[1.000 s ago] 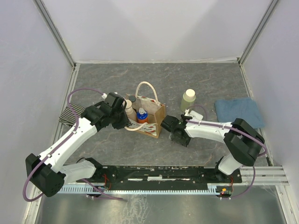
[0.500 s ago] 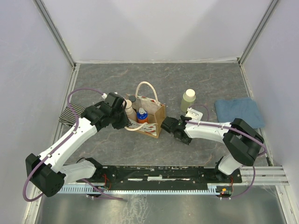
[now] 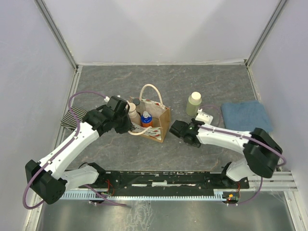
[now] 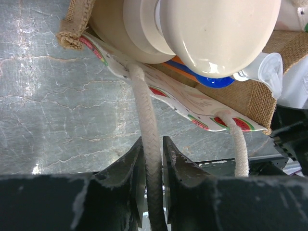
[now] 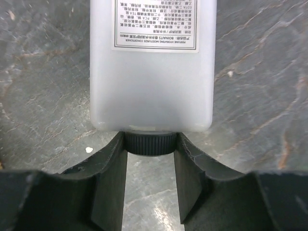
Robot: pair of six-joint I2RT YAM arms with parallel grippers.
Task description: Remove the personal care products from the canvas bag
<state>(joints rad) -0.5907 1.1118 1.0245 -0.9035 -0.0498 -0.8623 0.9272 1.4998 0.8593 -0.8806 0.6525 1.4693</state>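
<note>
The canvas bag stands open with the tan pump bottle and the blue-and-orange bottle inside, and the left gripper is clamped on its cream loop handle. Just right of the bag, the right gripper pinches the black cap of the white bottle (frosted, printed label, being lifted off the table), while the pale yellow-green bottle stands upright further right of the bag.

We see a tan-brown canvas bag with a cream loop handle and a white panel printed red and green — a pale yellow-green bottle, a white bottle capped black, a blue cloth, a black-and-white striped cloth, a grey veined table.
</note>
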